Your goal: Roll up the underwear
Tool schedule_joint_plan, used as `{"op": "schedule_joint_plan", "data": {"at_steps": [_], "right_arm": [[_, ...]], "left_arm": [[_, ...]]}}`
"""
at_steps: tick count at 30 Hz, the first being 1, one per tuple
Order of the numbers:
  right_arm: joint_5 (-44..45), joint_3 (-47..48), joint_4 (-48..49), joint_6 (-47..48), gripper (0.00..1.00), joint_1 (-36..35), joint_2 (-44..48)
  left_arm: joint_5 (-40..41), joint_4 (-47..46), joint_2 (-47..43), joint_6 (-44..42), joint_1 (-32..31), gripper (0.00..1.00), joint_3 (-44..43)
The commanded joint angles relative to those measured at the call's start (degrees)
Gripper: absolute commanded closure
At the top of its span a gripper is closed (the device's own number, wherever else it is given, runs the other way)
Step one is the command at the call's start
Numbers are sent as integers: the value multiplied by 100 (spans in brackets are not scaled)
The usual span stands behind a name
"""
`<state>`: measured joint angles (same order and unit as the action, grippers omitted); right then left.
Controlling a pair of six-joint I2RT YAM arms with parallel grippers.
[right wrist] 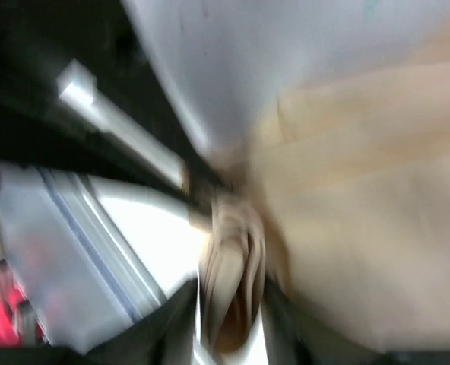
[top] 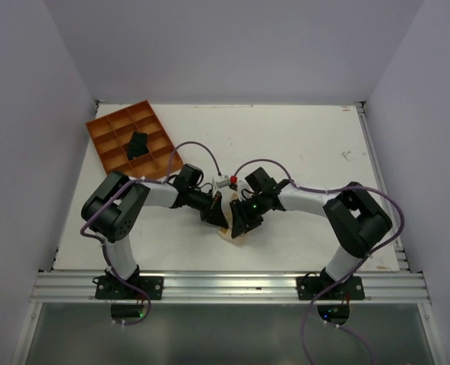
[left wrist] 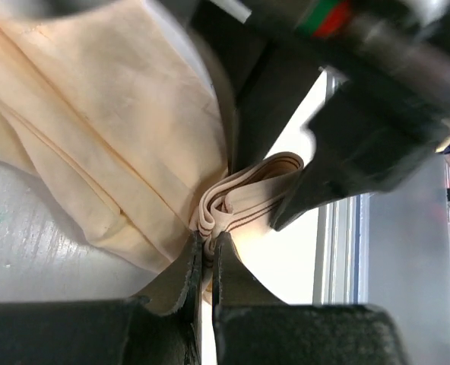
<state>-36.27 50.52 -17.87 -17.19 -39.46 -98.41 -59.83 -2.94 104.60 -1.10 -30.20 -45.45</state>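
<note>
Underwear [left wrist: 111,129] lies bunched at the tips of the left gripper [left wrist: 207,255], which pinches its folded band tight; the right gripper [right wrist: 229,319] straddles the same fabric, too blurred to tell its grip.

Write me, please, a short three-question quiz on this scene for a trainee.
1. True or false: the left gripper is shut on a folded edge of the underwear.
2. The black bundle lies: A) inside the orange tray, B) beside it, C) beneath it.
3. Fill in: the orange tray sits at the far ___ corner of the table.
Key: 1 true; 2 A; 3 left.
</note>
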Motion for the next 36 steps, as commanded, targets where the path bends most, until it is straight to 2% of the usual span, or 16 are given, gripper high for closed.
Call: {"op": "schedule_joint_plan", "data": {"at_steps": [1, 6, 10, 15, 23, 25, 28, 36], "right_arm": [[708, 63, -103, 199, 57, -70, 647], [1095, -121, -173, 93, 56, -70, 1139], [1429, -95, -287, -21, 59, -70, 1517], [2158, -183, -279, -232, 67, -97, 1939], [2168, -587, 256, -609, 81, -351, 2212], [2125, -614, 354, -671, 87, -456, 2195], [2010, -666, 538, -768, 90, -588, 2098], [2325, -569, 530, -786, 93, -835, 1712]], "left_arm": [[631, 250, 228, 22, -30, 100, -34], [701, 215, 237, 58, -21, 100, -25], [789, 206, 228, 58, -30, 100, -16], [868, 206, 228, 251, -21, 100, -34], [938, 259, 245, 277, -21, 100, -60], [956, 259, 263, 304, -30, 100, -69], [973, 285, 289, 304, -30, 100, -95], [1026, 276, 325, 365, -30, 100, -122]]}}
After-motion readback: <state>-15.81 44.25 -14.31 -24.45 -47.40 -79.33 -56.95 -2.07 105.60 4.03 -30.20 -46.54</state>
